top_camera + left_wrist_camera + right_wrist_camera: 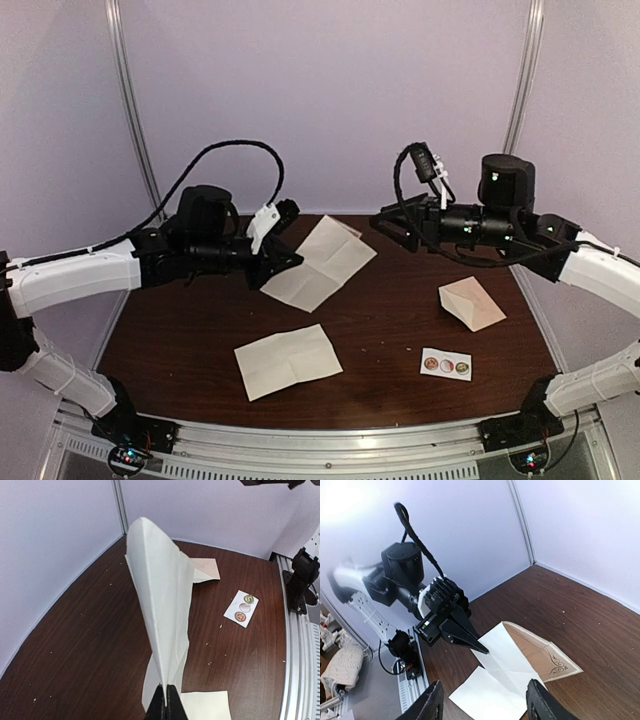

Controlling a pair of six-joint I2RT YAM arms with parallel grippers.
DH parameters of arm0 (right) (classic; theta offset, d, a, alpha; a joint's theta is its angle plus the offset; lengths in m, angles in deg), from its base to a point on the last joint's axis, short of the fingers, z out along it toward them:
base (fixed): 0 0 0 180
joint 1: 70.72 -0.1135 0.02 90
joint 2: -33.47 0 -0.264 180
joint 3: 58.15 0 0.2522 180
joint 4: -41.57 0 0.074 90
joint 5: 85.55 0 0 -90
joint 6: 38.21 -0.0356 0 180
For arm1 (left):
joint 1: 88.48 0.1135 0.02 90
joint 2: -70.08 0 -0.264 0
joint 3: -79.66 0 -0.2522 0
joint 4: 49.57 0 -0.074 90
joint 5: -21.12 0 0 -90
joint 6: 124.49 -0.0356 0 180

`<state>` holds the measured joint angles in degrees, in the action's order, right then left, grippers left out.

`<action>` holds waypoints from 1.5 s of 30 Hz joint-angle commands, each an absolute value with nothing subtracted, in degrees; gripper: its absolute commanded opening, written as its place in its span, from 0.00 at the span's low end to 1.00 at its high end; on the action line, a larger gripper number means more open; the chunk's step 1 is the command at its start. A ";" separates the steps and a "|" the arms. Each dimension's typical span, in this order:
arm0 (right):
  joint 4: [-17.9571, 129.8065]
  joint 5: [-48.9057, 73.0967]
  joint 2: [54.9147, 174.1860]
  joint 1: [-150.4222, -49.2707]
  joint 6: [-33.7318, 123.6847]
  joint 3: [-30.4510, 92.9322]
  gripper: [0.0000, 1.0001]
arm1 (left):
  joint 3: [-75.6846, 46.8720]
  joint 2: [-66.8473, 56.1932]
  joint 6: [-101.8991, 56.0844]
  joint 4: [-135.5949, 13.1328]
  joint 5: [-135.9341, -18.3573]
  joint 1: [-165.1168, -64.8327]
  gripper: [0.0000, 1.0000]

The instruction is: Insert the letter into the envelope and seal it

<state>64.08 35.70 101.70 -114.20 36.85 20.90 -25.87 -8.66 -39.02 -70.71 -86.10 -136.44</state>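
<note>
On your left arm (90, 275) the jaws are clenched on the left edge of a creased white sheet (322, 262). In the left wrist view the 2 fingers (159, 707) press together w. the paper edge between them, and the sheet rises up and away from them. In the top view the far part of the sheet is up in the air over the table (380, 330).

At the far end of this sheet, the right wrist view shows you a tan paper (547, 657) w. a dark curly ornament. The sheet covers part of it.

On your right arm (595, 265) the jaws are released and wide apart, and they grasp nothing. They hang in the air over the back of the table and point toward the left jaws, apart from them.

The envelope (470, 303) lies on the right side of the table, in front of the right arm and well apart from the held sheet. No jaws touch it. You cannot tell from these views how its flap stands.

A small white sticker strip (446, 364) w. 3 round stickers lies near the envelope, toward the near edge. A 2nd creased sheet (287, 360) lies flat at the front middle of the table, apart from the other things.
</note>
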 commanded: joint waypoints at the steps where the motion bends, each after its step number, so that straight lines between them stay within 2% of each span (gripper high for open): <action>1: 57.20 29.02 97.75 -113.70 35.28 15.96 0.71 | -25.16 -4.93 -31.89 -64.09 -97.15 -131.51 0.00; 3: 55.60 29.53 97.18 -113.74 34.23 14.10 0.89 | -25.86 -3.62 -31.79 -63.78 -98.60 -131.20 0.00; 5: 52.37 31.32 97.31 -113.79 32.58 12.21 0.96 | -26.66 -2.47 -31.26 -61.10 -99.36 -131.20 0.00; 11: 50.66 32.27 98.74 -114.54 30.75 10.50 1.00 | -29.37 -0.76 -29.84 -56.17 -107.47 -131.19 0.00; 35: 30.40 44.25 107.73 -116.86 22.62 8.72 1.00 | -30.68 1.73 -30.00 -53.46 -113.13 -131.23 0.00; 37: 28.92 45.82 108.14 -116.86 21.77 8.95 0.95 | -30.68 1.55 -30.00 -53.51 -113.19 -131.28 0.00; 39: 26.20 47.52 108.34 -116.85 20.62 8.96 0.83 | -30.55 1.36 -30.00 -53.58 -113.31 -131.26 0.00; 42: 24.77 49.14 108.44 -116.86 19.72 9.16 0.62 | -30.37 1.26 -30.00 -53.87 -112.60 -131.28 0.00; 45: 24.83 49.74 108.36 -116.86 19.65 9.14 0.36 | -30.40 1.50 -29.99 -54.07 -110.93 -131.28 0.00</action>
